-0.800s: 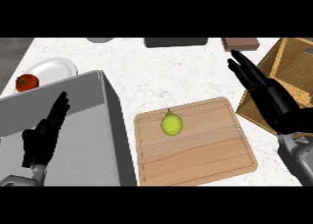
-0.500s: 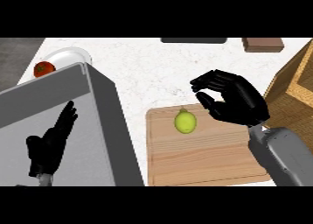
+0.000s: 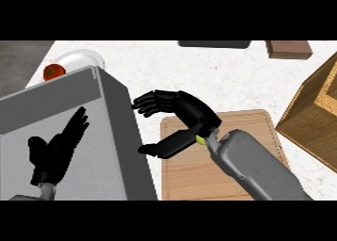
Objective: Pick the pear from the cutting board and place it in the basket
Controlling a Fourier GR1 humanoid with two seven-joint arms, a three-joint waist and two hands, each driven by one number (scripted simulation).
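Pear [image 3: 200,139] is showing only as a green sliver under the right hand [image 3: 187,114], w/ fingers and thumb open, reaching left past it over the cutting board [image 3: 258,123] on the tabletop [image 3: 220,75], basket [image 3: 317,108] sitting just right, left hand [image 3: 57,150] resting open at lower left.

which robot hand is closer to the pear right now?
Right. The right robot hand is directly over the pear on the cutting board, hiding most of it. The left robot hand rests open over the grey bin, well off to the left.
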